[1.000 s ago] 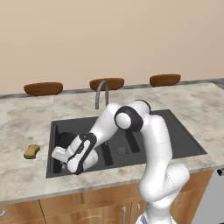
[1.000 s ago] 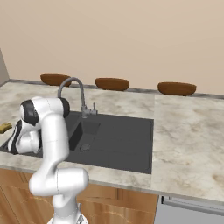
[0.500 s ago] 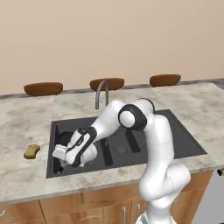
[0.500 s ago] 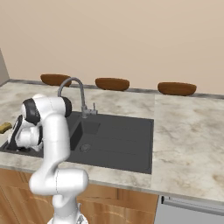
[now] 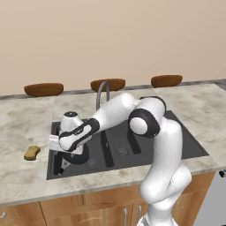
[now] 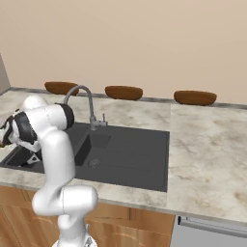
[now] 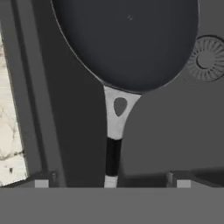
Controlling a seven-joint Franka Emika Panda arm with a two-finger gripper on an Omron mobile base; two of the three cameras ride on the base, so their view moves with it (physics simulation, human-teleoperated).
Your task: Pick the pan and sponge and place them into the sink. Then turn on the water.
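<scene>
I can read no text, label, brand or number anywhere in front of me. The surfaces I see carry no lettering or signs that I can make out.

I see the pan (image 7: pixel 131 39), round and black, lying flat in the left basin of the dark grey sink (image 5: pixel 145 145), beside its drain. The yellow-tan sponge (image 5: pixel 32 152) rests on the table, just left of the sink.
</scene>
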